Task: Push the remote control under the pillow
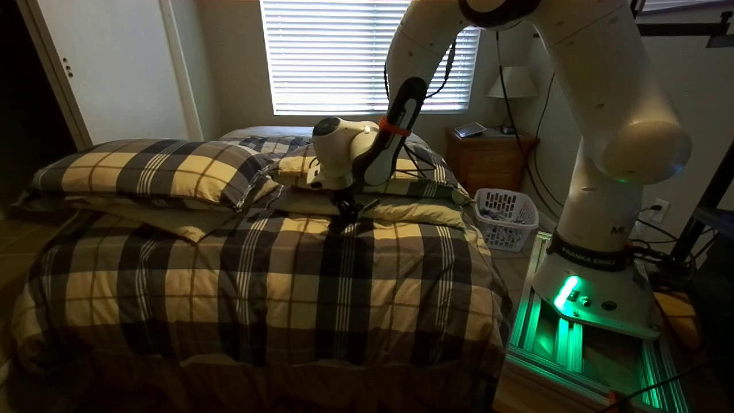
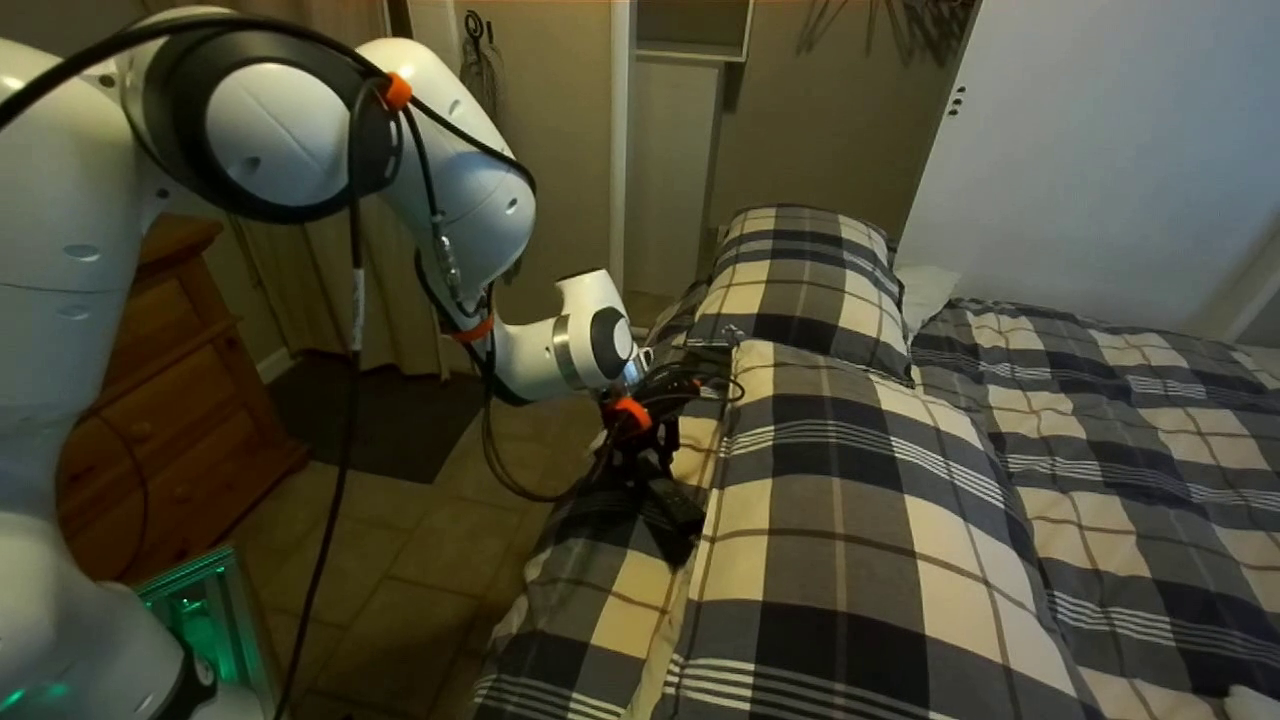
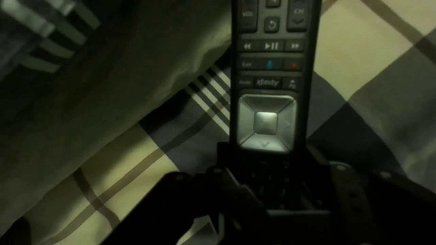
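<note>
The dark remote control [image 3: 269, 68] shows large in the wrist view, with a silver pad and several buttons. It lies lengthwise between the fingers of my gripper [image 3: 269, 163], which press on its two sides; its lower end is in shadow. In both exterior views my gripper [image 1: 348, 215] [image 2: 655, 490] is low over the plaid bedcover, at the front edge of the flatter, wider plaid pillow [image 1: 416, 182] [image 2: 850, 500]. The remote control juts from the gripper as a dark oblong [image 1: 369, 207] [image 2: 678, 506]. The pillow's pale underside edge [image 3: 177, 78] is beside the remote control in the wrist view.
A puffier plaid pillow [image 1: 155, 169] [image 2: 800, 285] lies beside the flatter one. The plaid bedcover [image 1: 258, 298] spreads in front of both. A white laundry basket [image 1: 506, 218] and a wooden nightstand [image 1: 487, 158] stand off the bed's side. Cables hang from the arm.
</note>
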Tool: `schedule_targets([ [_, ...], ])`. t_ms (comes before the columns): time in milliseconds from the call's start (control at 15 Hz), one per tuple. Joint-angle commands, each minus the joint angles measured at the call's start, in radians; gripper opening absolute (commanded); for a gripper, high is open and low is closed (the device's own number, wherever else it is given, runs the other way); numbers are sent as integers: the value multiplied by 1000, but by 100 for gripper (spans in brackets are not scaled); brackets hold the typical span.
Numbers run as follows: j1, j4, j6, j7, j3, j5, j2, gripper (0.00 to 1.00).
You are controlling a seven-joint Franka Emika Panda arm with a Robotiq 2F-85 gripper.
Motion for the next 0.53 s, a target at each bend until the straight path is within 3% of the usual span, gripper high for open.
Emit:
schedule_targets([
  [0,-43,-30,5,-101,11,-110,-44,28],
  [267,-81,-23,37,-162,14,-196,-42,28],
  [467,-128,-41,49,-272,43,-169,-54,28],
])
